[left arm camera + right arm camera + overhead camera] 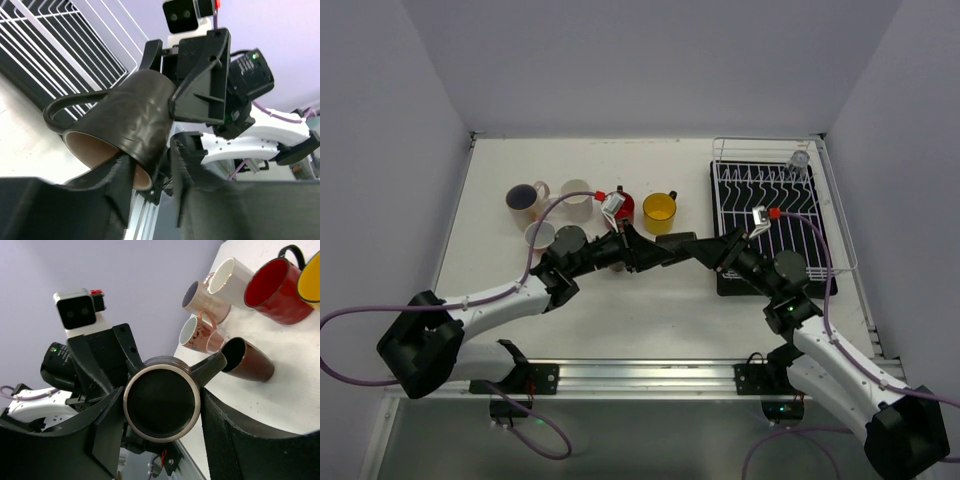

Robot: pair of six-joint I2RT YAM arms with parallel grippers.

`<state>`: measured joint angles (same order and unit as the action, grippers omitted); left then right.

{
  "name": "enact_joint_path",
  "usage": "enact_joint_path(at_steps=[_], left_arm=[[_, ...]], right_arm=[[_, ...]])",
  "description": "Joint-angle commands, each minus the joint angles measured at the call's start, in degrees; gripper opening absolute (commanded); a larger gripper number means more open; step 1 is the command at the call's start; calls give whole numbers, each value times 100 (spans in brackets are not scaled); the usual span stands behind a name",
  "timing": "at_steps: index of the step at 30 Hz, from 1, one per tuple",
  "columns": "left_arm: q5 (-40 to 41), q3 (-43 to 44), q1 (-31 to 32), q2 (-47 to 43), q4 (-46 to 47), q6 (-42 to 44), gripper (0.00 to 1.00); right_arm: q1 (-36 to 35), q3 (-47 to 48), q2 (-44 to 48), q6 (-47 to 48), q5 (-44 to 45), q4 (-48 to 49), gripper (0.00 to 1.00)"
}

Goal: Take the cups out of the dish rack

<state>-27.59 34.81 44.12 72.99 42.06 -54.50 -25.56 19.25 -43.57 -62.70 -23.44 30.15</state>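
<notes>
No text, label, brand, number or sign is legible in any of the three views. The pale handled ceramic mug (201,335) carries a brown printed pattern on its side, too small to tell whether it holds any lettering. The white box-shaped camera housing (80,315) on the facing wrist shows two dark lenses and no readable marking.
</notes>
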Motion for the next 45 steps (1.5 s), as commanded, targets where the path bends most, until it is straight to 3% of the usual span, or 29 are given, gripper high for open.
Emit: enact_joint_path(at_steps=[1, 3, 5, 6, 7, 8, 10, 11, 12, 16, 20, 25, 35, 45], left_arm=[[237, 61, 35, -48, 759, 71, 30], [307, 114, 35, -39, 663, 150, 13], [377, 131, 35, -31, 558, 238, 8], [412, 132, 35, -48, 523, 316, 0], [413, 140, 35, -66, 496, 343, 0], [421, 132, 35, -83, 400, 396, 0], [526, 167, 35, -258, 155, 624, 0], [588, 219, 35, -346, -256, 729, 0], [771, 254, 35, -443, -495, 1009, 0], [1344, 702, 35, -777, -2433, 1766, 0], [1643, 1281, 35, -690, -3475, 2407, 0], [1906, 2151, 132, 195, -4818, 2909, 0], [3057, 3865, 711, 1849, -6438, 3692, 0], [4077, 4605, 1073, 3054, -7177, 4000, 0]], right_arm=[[-186, -43, -107, -190, -214, 843, 15], [-256, -61, -230, -208, -222, 922, 15], [-352, -53, -309, -190, -214, 940, 14], [-370, -52, -388, -173, -213, 940, 15], [-388, -52, -406, -155, -205, 923, 21], [-406, -61, -415, -112, -161, 861, 33], [-406, -61, -267, -15, 14, 625, 67], [-397, -35, -170, 64, 111, 432, 93], [-406, 78, -73, 221, 303, -22, 99], [-397, 456, 576, 810, 945, -1220, 99], [-379, 895, 841, 1451, 1534, -2475, 99], [-388, 1125, 1078, 1778, 2273, -3462, 99], [-388, 1424, 2142, 2270, 3179, -4587, 99], [-388, 1424, 2836, 2359, 3469, -4931, 99]])
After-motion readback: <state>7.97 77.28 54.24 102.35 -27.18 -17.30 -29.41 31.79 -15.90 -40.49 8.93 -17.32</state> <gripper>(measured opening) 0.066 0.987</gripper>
